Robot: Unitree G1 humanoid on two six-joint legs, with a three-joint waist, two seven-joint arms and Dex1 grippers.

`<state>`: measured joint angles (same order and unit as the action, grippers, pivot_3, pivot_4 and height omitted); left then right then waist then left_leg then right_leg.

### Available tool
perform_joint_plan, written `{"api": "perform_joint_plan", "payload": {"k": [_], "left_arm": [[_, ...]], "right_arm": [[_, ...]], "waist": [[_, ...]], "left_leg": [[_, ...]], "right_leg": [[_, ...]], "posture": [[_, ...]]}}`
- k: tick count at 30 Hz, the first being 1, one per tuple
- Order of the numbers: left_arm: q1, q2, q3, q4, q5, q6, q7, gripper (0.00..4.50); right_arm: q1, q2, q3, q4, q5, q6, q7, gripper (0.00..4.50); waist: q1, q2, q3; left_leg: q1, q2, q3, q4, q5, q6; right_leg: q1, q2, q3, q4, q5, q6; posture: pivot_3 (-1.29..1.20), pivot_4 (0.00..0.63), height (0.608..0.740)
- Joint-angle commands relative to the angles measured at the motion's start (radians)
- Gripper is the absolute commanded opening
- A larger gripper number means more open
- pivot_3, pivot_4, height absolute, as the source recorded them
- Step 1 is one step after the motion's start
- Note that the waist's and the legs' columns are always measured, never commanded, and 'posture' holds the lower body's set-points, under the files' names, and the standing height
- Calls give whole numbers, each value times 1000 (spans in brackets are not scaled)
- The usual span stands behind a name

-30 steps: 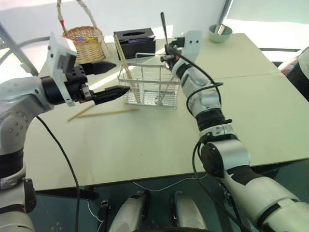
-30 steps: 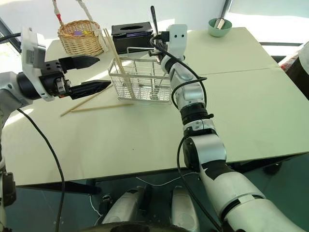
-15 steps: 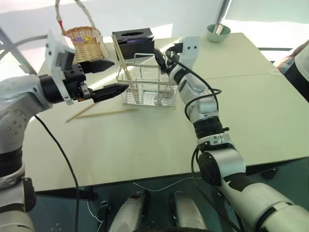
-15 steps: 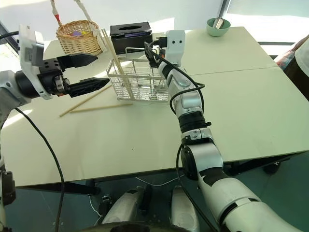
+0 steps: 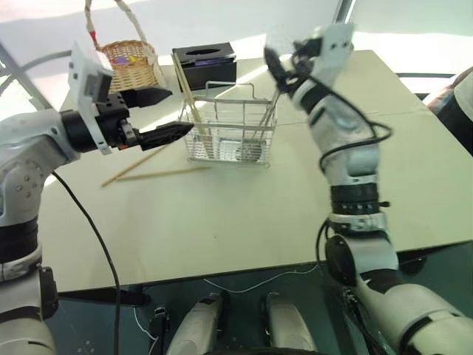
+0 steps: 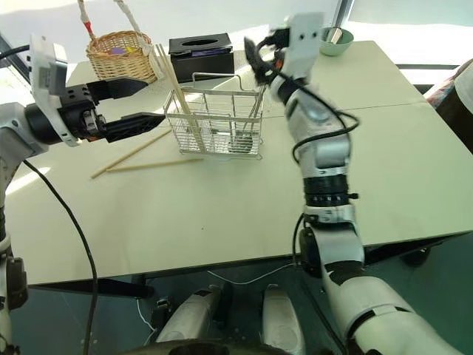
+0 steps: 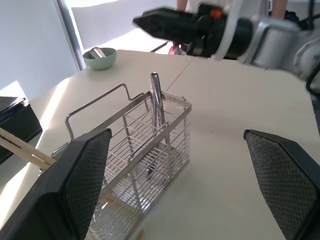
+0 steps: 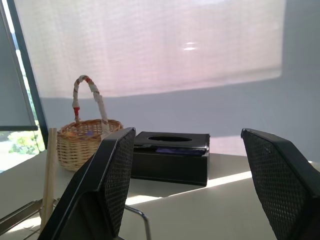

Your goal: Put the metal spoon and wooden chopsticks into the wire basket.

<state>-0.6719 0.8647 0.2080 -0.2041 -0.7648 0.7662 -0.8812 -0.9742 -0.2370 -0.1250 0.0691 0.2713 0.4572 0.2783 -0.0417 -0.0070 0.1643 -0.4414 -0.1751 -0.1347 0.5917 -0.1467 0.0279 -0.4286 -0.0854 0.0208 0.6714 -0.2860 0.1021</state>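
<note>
The left pincer [image 5: 166, 112] hangs level with its fingers spread wide and nothing between them, its tips just short of the wire basket [image 5: 229, 133], with bare surface [image 5: 222, 222] beneath and toward the near edge. Below it two wooden chopsticks [image 5: 151, 171] lie loose on the surface (one angled, one nearly parallel to the basket's front), apart from the fingers. Beyond the tips, another pair of chopsticks [image 5: 188, 100] leans in the basket's near-left compartment, sticking up above the rim. The metal spoon [image 7: 157, 102] stands inside the basket at its far end from this pincer, handle up. Behind the basket sit a wicker basket [image 5: 133, 65] and a black tissue box [image 5: 205, 63]. The right pincer [image 5: 284, 66] is raised above the basket's right end, released and empty, clear of the spoon below; a green bowl [image 6: 336, 35] lies beyond it near the far edge.
</note>
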Motion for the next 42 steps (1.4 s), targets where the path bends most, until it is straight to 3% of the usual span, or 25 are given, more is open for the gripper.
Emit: {"api": "perform_joint_plan", "payload": {"k": [1, 6, 12, 20, 30, 37, 42], "left_arm": [[-20, 20, -1, 70, 52, -51, -33, 4500], [-28, 53, -60, 263, 178, -160, -135, 4500], [-88, 56, -205, 531, 393, -442, -314, 4500], [-248, -20, -377, 972, 631, -748, -494, 4500], [-431, -194, -471, 1406, 870, -960, -403, 4500], [-459, -230, -517, 1511, 1013, -973, -276, 4500], [-472, -253, -507, 1531, 1030, -937, -263, 4500]], "right_arm": [[24, -83, -12, -194, 117, 166, 97, 3464], [131, -229, -34, -378, 298, 356, 251, 3464], [292, -349, -54, -547, 445, 445, 361, 3464], [396, -358, -54, -614, 445, 449, 283, 3464], [488, -373, -92, -709, 524, 512, 187, 3464], [570, -414, -127, -778, 602, 537, 168, 3464], [559, -413, -148, -761, 614, 533, 104, 3464]], "waist": [[0, 0, 0], [1, 0, 0], [8, 0, 0], [29, -1, 0], [30, -3, 0], [27, -3, 0], [29, -4, -2]], "left_leg": [[0, 0, 0, 0, 0, 0], [0, 0, 0, 0, -4, 7], [-1, 0, 1, 1, -5, 8], [-2, 0, 1, 2, -6, 9], [-5, -1, 1, 5, -6, 11], [-4, -1, 1, 5, -6, 12], [-2, 0, 1, 7, -6, 12]], "right_leg": [[0, 0, 0, 0, 0, 0], [0, -1, 0, 0, 0, 0], [1, -2, 0, -3, 0, 0], [1, -3, -1, -4, 0, 0], [1, -3, -2, -5, 1, 3], [1, -3, -2, -4, 2, 3], [4, -3, -2, -4, 2, 4]], "posture": [[0, 150, 725], [0, 150, 725], [0, 150, 725], [0, 150, 725], [0, 150, 725], [0, 150, 725], [0, 150, 725]]}}
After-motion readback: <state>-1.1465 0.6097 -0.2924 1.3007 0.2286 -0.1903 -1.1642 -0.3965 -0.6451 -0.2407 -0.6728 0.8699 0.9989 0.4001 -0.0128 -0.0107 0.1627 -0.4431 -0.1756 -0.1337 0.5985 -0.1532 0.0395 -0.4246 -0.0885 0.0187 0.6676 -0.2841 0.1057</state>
